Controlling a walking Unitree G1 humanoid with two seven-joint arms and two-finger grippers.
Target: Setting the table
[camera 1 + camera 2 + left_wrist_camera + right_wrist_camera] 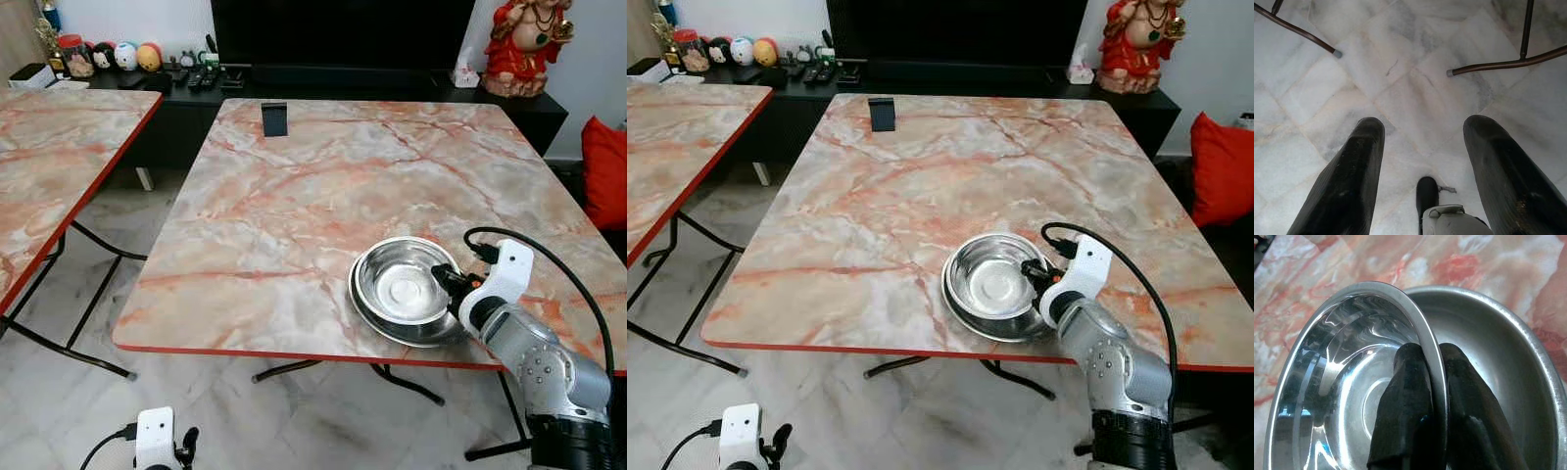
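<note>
Two steel bowls sit near the front right edge of the marble table [294, 196]. The upper bowl [400, 284] is tilted inside the wider lower bowl [407, 339]. My right gripper [447, 278] is shut on the upper bowl's right rim, one finger inside and one outside. The right wrist view has the pinched rim between the fingers [1410, 382], the upper bowl [1347, 382] on one side and the lower bowl [1503, 347] under it. My left gripper [1422, 127] hangs open low over the floor, holding nothing.
A small black stand [275, 117] is at the table's far edge. A second marble table [49, 157] stands to the left. Behind are a dark console [196, 78] with remotes, a red statue [524, 44] and a red cushion [607, 171]. Table legs [1498, 63] cross the tiled floor.
</note>
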